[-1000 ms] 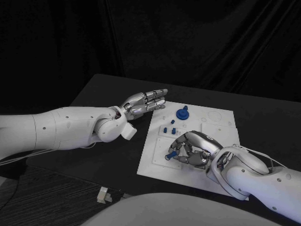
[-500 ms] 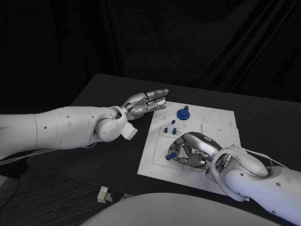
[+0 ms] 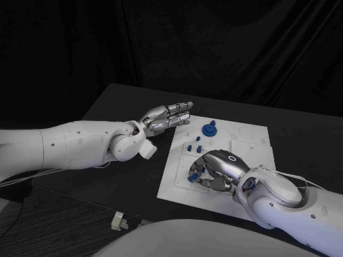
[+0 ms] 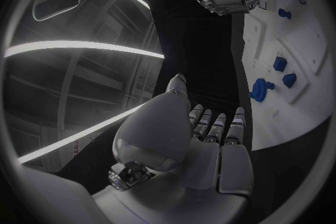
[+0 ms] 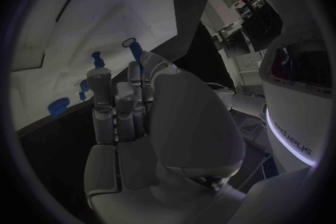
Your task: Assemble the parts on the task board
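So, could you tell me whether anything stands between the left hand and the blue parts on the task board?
Nothing visible does. The left hand hovers open over bare black table beside the task board, and the stretch to the nearest blue parts is free. The right hand works nearer the robot, over the board's near end, off that path.

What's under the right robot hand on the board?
The right robot hand arches over the task board; a blue part shows at its fingertips. Whatever lies beneath the palm is covered.
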Robot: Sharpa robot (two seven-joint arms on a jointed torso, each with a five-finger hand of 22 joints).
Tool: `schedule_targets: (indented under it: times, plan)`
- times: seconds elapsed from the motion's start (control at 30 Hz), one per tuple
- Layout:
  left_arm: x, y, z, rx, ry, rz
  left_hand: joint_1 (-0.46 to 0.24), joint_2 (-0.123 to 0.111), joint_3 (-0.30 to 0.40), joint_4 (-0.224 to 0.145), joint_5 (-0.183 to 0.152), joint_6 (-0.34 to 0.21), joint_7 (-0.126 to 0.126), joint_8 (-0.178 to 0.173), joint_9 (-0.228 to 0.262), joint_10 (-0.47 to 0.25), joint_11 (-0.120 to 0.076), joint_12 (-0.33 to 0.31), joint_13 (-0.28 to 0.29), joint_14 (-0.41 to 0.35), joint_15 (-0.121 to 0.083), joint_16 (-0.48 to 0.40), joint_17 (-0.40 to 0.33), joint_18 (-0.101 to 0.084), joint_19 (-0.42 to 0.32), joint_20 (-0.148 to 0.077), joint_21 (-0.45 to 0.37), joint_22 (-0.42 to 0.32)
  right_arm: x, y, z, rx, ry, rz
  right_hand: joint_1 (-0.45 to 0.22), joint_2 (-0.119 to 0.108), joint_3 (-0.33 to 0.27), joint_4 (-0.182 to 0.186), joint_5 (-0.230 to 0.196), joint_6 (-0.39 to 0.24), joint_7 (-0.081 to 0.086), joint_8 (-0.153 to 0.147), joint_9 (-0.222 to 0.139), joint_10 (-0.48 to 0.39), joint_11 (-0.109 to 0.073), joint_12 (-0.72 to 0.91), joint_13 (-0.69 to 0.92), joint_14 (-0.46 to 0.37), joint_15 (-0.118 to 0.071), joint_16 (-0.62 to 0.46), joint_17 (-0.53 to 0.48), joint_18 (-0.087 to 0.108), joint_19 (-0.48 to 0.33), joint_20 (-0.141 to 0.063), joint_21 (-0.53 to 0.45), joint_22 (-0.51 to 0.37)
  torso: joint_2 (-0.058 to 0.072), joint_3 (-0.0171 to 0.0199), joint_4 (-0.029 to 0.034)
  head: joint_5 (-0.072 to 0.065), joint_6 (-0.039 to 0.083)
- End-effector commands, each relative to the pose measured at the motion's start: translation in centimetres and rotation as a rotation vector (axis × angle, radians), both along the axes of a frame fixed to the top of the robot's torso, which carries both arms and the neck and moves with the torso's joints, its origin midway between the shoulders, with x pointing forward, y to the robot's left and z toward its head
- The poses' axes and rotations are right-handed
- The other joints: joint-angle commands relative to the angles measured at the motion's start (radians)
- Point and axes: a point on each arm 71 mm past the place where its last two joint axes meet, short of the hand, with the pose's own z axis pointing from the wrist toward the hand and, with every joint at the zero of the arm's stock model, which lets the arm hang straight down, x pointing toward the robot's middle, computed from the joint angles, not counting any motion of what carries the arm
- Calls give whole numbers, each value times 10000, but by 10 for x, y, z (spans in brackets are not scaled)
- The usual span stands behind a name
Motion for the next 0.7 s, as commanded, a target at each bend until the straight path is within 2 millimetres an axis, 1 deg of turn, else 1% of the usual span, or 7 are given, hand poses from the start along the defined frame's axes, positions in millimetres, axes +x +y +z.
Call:
schedule_targets:
  times: [0.03, 0.33, 0.37, 0.47, 0.7]
  plan:
    - [-1, -2, 0, -185, -4, -86, 48, 56, 14, 51, 36, -4, -37, 49, 4, 3, -53, 43, 14, -7, 41, 34, 14, 138, 76, -10, 59, 2, -2, 3, 0, -431, -487, 158, 12, 77, -10, -77, 52, 36, 79, 35, 11, 64, 8, -47, -22, 54, 44, 4, 14, 11, 19, 48, 33, 869, 3, 0, 1, -21, 2]
    - [-1, -1, 0, -183, 8, -90, 48, 56, 14, 51, 36, -4, -37, 49, 4, 3, -53, 43, 14, -7, 41, 34, 14, 138, 76, -10, 59, 2, -3, 6, -2, -1008, -821, 392, 23, 82, -14, -113, 106, 17, 88, 20, 9, 74, 13, -83, -40, 29, 44, -17, -46, 18, 5, 47, 4, 861, 4, 1, 2, -38, 2]
    - [-1, -2, 0, -185, 9, -94, 50, 57, 12, 52, 41, -18, -62, 46, 2, 3, -26, 39, 14, -5, 48, 37, 15, 137, 80, -9, 61, 4, -4, 6, -2, -1062, -890, 415, 23, 82, -14, -113, 106, 17, 88, 20, 9, 74, 13, -83, -40, 29, 44, -17, -46, 18, 5, 47, 4, 861, 4, 1, 3, -37, 2]
    - [-1, -2, 0, -190, 16, -107, 50, 57, 12, 52, 41, -18, -62, 46, 2, 3, -26, 39, 14, -5, 48, 37, 15, 137, 80, -9, 61, 4, -5, 6, -1, -1205, -1099, 481, 23, 82, -15, -119, 117, 15, 89, 18, 8, 77, 13, -88, -42, 28, 45, -19, -49, 19, 1, 47, -3, 859, -1, 1, 0, -17, 2]
    - [-1, -2, 0, -190, 32, -121, 50, 57, 12, 52, 41, -18, -62, 46, 2, 3, -26, 39, 14, -5, 48, 37, 15, 137, 80, -9, 61, 4, -7, 6, 1, -1415, -1502, 611, 26, 83, -18, -135, 138, 11, 91, 13, 8, 96, 11, -95, -47, 45, 44, -6, -16, 13, 20, 47, 28, 868, 5, 0, -2, -44, 2]
